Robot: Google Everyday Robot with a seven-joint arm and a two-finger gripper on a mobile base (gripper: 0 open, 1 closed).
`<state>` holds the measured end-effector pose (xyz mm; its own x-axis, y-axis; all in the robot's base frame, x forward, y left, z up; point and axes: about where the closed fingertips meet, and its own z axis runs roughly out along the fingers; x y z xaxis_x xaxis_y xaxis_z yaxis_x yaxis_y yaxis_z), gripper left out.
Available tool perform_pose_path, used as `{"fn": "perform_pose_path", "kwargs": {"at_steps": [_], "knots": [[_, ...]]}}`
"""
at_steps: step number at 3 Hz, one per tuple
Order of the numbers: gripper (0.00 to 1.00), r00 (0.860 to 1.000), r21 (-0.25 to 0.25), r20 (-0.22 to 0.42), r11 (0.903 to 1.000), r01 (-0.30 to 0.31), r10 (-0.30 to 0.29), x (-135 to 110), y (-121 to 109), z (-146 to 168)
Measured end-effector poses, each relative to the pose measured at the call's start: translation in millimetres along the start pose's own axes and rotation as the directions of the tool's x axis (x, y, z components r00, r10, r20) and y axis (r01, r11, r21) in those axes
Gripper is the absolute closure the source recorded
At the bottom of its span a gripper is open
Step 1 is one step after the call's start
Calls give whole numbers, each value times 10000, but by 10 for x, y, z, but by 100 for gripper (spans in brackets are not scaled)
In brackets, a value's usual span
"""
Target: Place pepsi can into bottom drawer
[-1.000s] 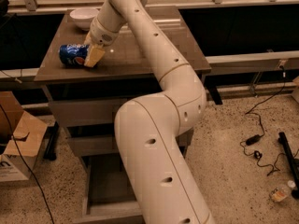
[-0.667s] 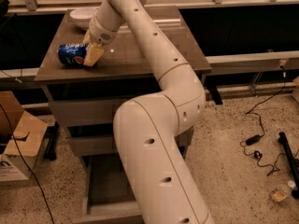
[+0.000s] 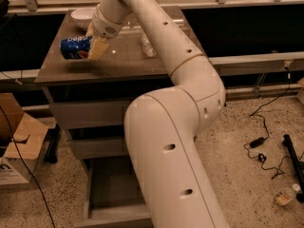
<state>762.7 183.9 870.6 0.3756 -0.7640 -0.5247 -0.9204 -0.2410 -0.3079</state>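
Pincer [image 3: 93,49] w/ 1 pepsi can [image 3: 71,46] rose slightly over countertop [image 3: 124,61].

Lab: gripper [image 3: 93,47] over cabinet [image 3: 135,63], flr cables [image 3: 260,142]

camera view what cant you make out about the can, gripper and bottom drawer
- Two-finger gripper, shut on the blue pepsi can above the tabletop: its far side is behind the can.
- Grey-brown bottom drawer, open: right part behind the white arm, front cut by the lower edge.
- Clear plastic bottle: mostly in view beside the arm.
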Motion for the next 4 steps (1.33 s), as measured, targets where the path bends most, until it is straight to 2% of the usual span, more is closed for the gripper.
{"fn": "perform_pose_path", "kwargs": {"at_steps": [1, 2, 3, 4], "knots": [[100, 9996, 482, -299, 9988, -1, 16, -76, 128, -384], [100, 9995, 1369, -301, 9906, 65, -23, -271, 348, -943], [100, 9992, 2322, 55, 9719, -389, 387, -437, 713, -1482], [100, 9928, 2183, 349, 9685, -1196, 1148, -372, 1232, -1521]]}}
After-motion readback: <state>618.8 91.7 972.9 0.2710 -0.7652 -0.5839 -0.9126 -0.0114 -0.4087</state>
